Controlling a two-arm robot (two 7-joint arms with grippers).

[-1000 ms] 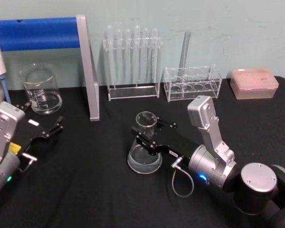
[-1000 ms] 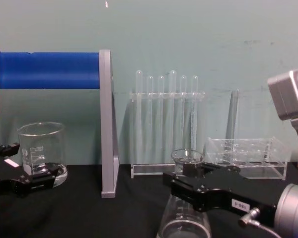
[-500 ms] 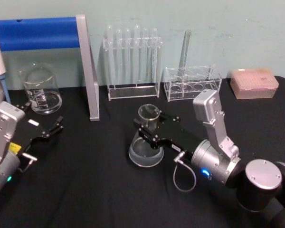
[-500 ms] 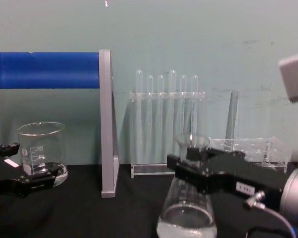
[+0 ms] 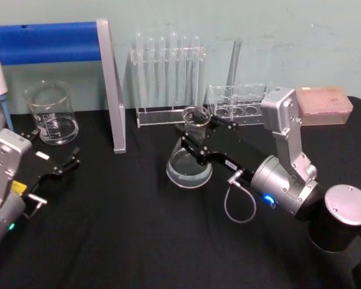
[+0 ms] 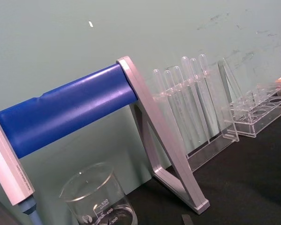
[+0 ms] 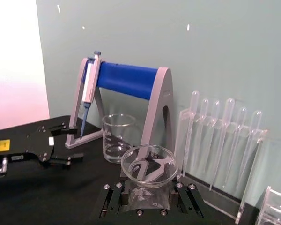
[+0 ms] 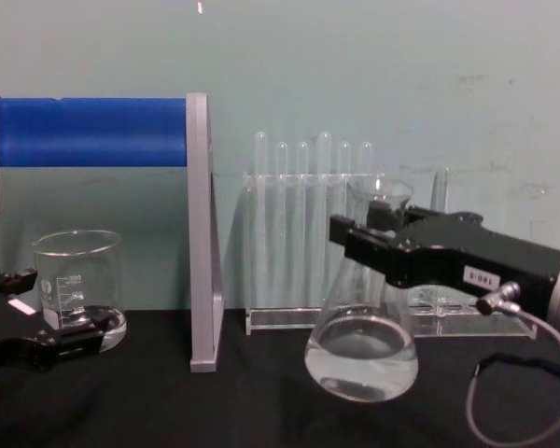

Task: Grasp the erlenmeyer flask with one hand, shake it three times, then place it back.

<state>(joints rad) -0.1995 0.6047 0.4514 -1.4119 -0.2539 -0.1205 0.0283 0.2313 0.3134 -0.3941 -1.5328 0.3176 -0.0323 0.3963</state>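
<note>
Here the right gripper [image 5: 197, 133] clamps the erlenmeyer flask [image 5: 189, 167] by its neck before the test-tube rack [image 5: 167, 114]; the left gripper [image 5: 55, 150] rests spread wide at left.

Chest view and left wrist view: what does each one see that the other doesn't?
Chest view: the right hand clamped on the erlenmeyer flask at its neck, and the open left hand low at the left. Left wrist view: the round holes in the top of the low clear rack. Both: the blue stand, the beaker and the row of test tubes.
</note>
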